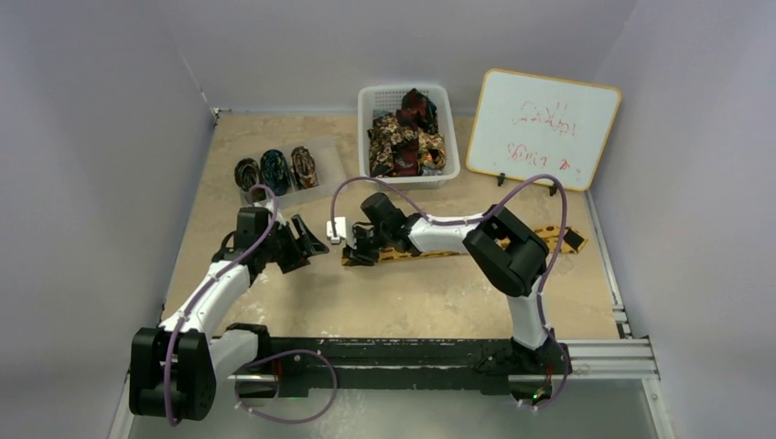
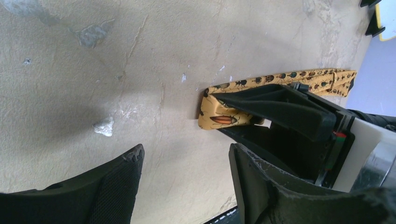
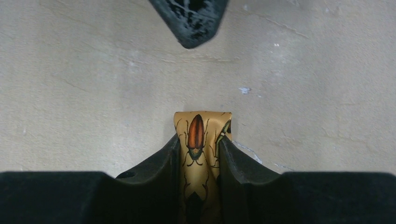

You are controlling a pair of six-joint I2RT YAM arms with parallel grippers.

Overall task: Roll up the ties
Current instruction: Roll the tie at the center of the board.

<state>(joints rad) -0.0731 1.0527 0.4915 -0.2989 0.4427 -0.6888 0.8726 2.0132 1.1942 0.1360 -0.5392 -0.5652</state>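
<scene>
A golden-yellow tie point(image 1: 439, 251) printed with beetles lies flat across the table, running right to its far end point(image 1: 563, 240). My right gripper point(image 1: 359, 247) is shut on the tie's folded left end point(image 3: 201, 135), pinching it between both fingers point(image 3: 159, 163). The same fold shows in the left wrist view point(image 2: 219, 116). My left gripper point(image 1: 311, 240) is open and empty, just left of that end, jaws wide apart over bare table point(image 2: 187, 158). One left fingertip point(image 3: 191, 18) shows at the top of the right wrist view.
A white basket point(image 1: 450, 137) at the back holds several unrolled ties point(image 1: 403, 137). Three rolled ties point(image 1: 274, 169) sit in a clear tray at back left. A whiteboard point(image 1: 542, 126) leans at back right. Grey walls enclose the table.
</scene>
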